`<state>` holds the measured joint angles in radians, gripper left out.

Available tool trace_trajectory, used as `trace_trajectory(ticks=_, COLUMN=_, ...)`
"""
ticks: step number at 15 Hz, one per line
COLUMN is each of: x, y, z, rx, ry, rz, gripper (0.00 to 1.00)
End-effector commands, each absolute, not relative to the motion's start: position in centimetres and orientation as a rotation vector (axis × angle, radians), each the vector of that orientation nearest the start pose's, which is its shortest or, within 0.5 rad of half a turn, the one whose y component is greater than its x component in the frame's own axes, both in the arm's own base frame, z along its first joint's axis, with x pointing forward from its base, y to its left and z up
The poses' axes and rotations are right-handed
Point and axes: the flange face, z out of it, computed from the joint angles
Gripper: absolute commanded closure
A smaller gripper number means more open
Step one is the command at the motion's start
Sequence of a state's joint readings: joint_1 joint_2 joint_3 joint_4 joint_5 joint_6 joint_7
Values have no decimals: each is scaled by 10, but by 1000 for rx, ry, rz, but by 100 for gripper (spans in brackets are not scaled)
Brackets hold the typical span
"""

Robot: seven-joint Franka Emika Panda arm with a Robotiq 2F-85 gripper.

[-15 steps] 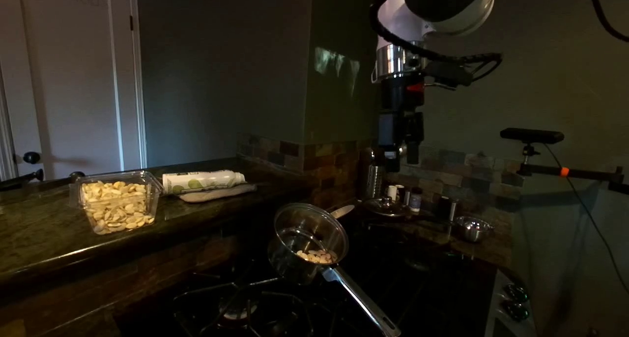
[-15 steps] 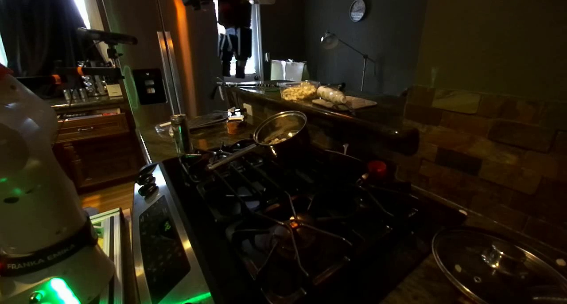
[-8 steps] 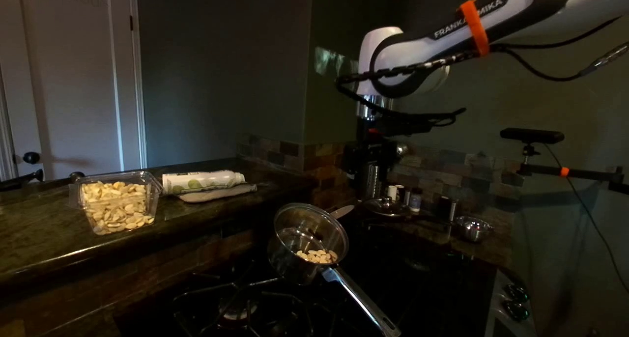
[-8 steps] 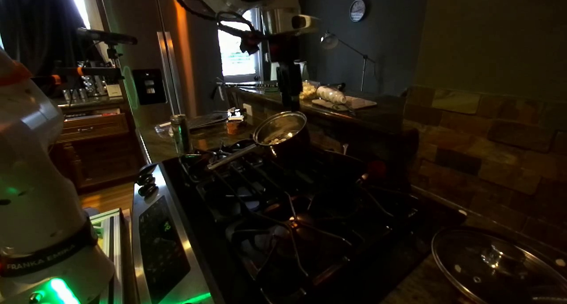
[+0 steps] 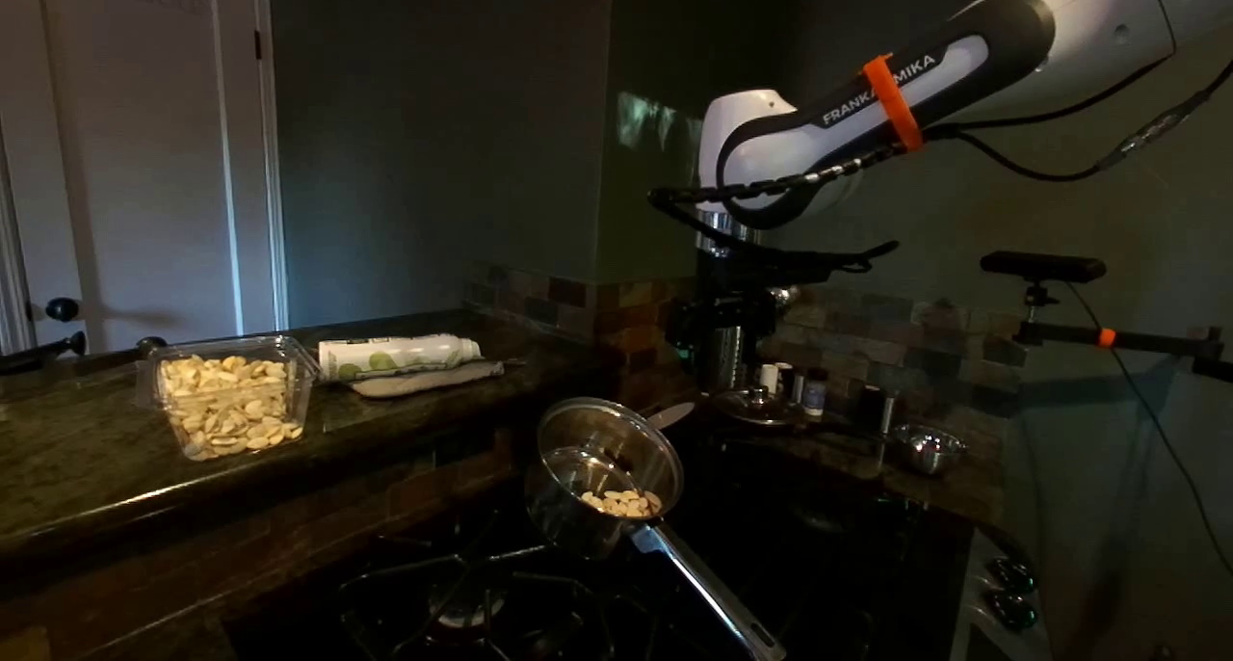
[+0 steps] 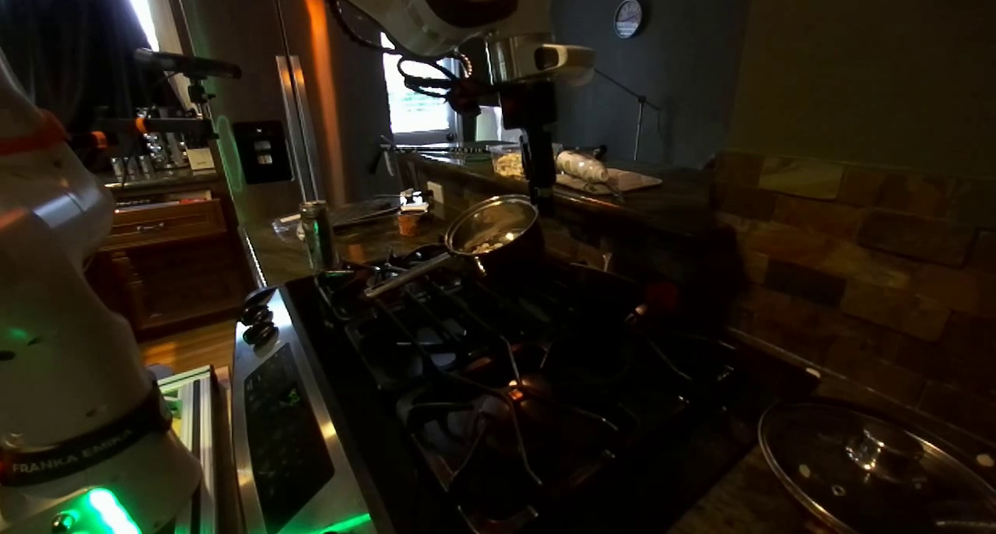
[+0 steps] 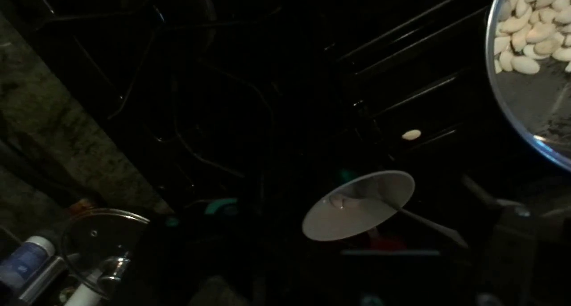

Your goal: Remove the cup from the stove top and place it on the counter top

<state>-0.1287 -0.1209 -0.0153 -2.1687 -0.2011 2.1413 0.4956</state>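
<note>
In a dim kitchen, a white robot arm (image 5: pixel 771 155) with black trim hangs its dark gripper (image 6: pixel 542 195) point-down above a black stove top (image 6: pixel 545 409) of ridged iron grates. The fingers appear to stand apart with nothing held between them, though how wide is lost in the dark. The cup (image 7: pixel 339 223) shows in the wrist view toward four o'clock: smooth and pale inside, with a thin rim that shows as a slanted oval. It sits against the black of the stove top; upright or tilted, I cannot tell. A thin stick (image 7: pixel 435 229) crosses its rim toward four o'clock, and a small red shape (image 7: pixel 388 242) is just beside it at five. Toward two o'clock from the cup is a round, shiny metal saucepan (image 7: pixel 524 96), its grey bottom partly covered with flat, cream-coloured oval seeds (image 7: pixel 535 34); a single seed (image 7: pixel 411 134) lies outside it, at one o'clock from the cup. A clear glass lid (image 7: pixel 84 247) with a metal rim and knob lies toward eight o'clock in the same view. In an exterior view, the glossy, speckled stone counter top (image 5: pixel 87 449) runs toward eight o'clock, bearing a clear plastic tub (image 5: pixel 301 391) full of pale, flattish pieces (image 5: pixel 226 401); beside it, a white bottle (image 5: pixel 395 356) lies on its side by a flat, pale pad (image 5: pixel 424 382).
</note>
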Motion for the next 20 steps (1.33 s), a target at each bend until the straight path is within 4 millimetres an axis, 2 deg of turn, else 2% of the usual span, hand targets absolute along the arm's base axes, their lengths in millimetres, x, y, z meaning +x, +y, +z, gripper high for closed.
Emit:
trace_trajectory(ticks=1, x=548, y=-74, z=440, rx=-3091, ry=1182, rz=-291, gripper=0)
trace_trajectory(ticks=4, x=578, y=-71, z=423, rx=-3005, ry=1418, rz=-389, gripper=0)
trace_trajectory(ticks=7, x=595, y=-77, z=405, rx=-2959, ry=1642, rz=-496, gripper=0)
trace_trajectory(ticks=11, x=588, y=-103, z=388, rx=-2927, ry=1949, rz=-564, gripper=0)
trace_trajectory(ticks=13, x=581, y=-108, z=379, rx=-2922, ry=2107, rz=-523, gripper=0)
trace_trajectory(ticks=15, x=573, y=-104, z=367, rx=-2914, ry=2267, rz=-422, gripper=0)
trace_trajectory(ticks=17, x=566, y=-93, z=356, rx=-2869, ry=2416, rz=-249, gripper=0)
trace_trajectory(ticks=20, x=567, y=-81, z=357, rx=-2791, ry=2518, rz=-172, gripper=0)
